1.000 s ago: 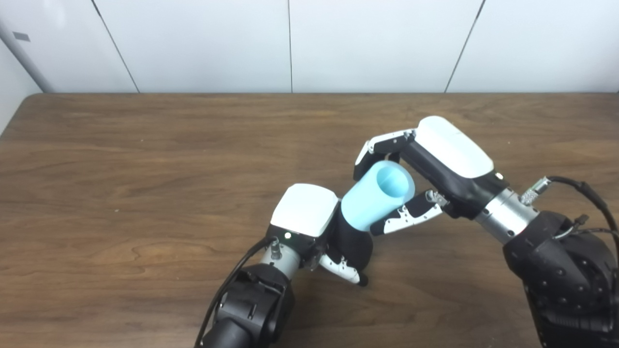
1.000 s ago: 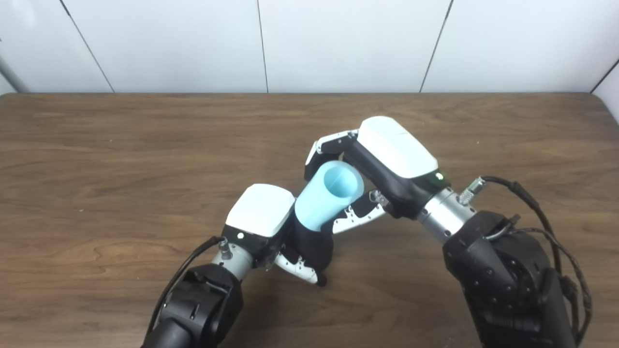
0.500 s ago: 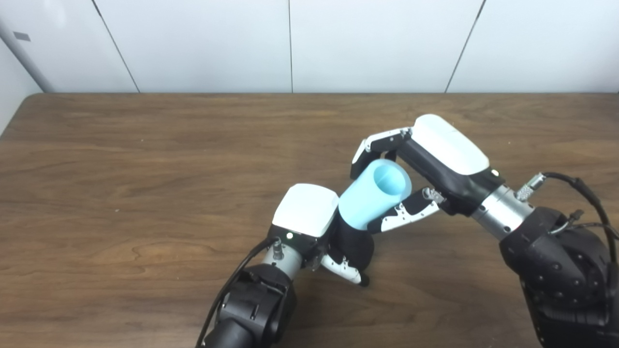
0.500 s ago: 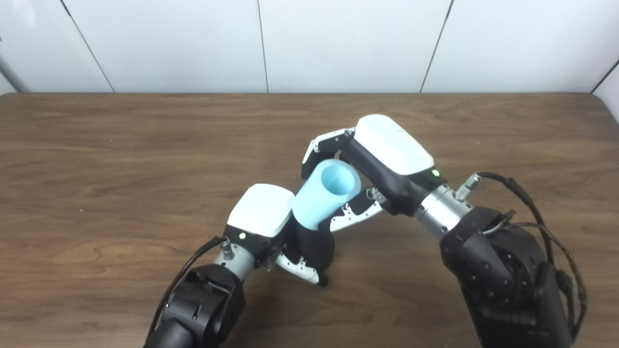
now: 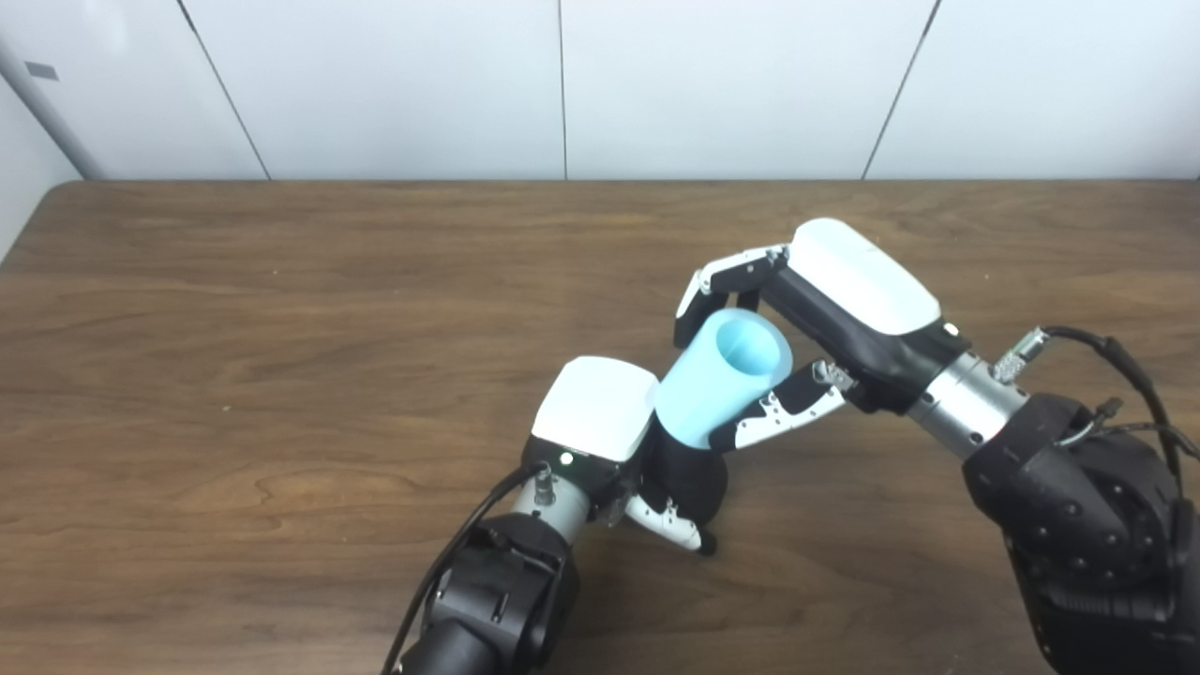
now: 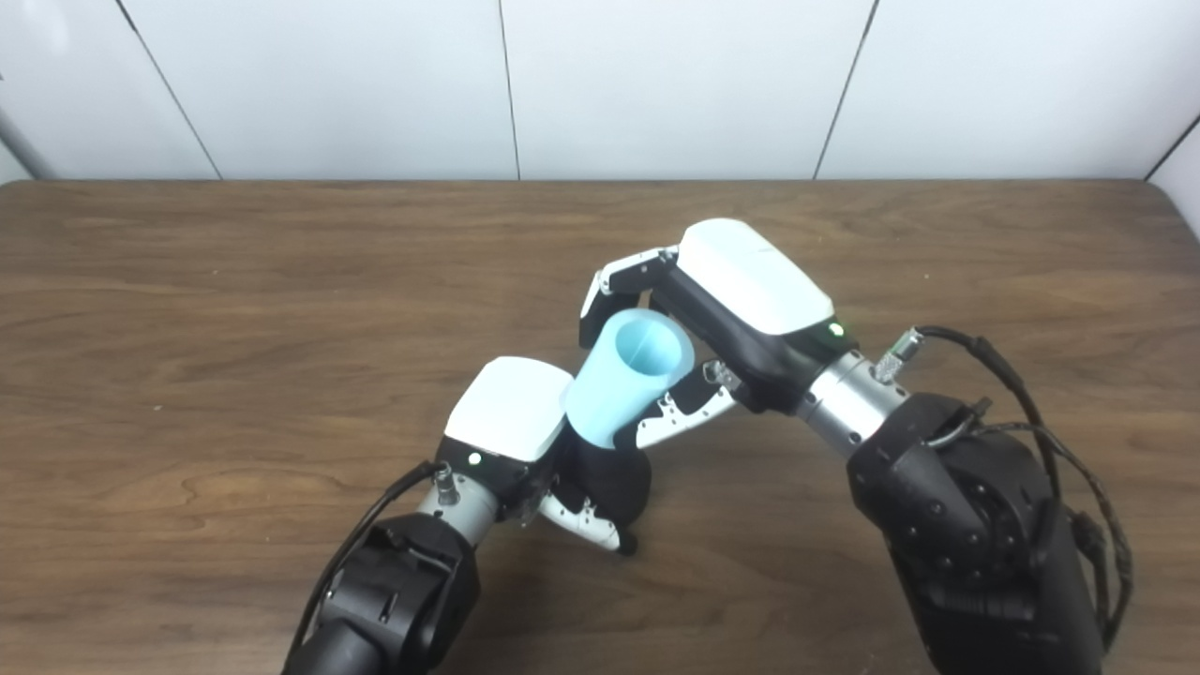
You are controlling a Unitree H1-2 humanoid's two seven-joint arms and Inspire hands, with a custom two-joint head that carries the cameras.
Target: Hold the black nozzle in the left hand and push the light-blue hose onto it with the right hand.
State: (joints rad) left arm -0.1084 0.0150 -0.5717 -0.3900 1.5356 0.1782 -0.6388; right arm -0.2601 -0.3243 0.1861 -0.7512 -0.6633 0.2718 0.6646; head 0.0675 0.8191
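- The light-blue hose (image 5: 724, 382), a short wide tube, sits tilted above the counter near the middle, its open end facing up and to the right, its lower end meeting the black nozzle (image 5: 689, 473).
- The black nozzle is mostly hidden; only a dark rounded body shows below the hose, between the two hands.
- The right hand (image 5: 816, 323) is closed around the hose, fingers (image 5: 698, 305) curled over its far side and thumb pressed on its near side.
- The left hand (image 6: 539, 441) wraps the nozzle from the left, its white back facing up.
- The brown wooden counter (image 5: 281, 328) lies beneath, with white wall panels (image 5: 394, 84) behind it.
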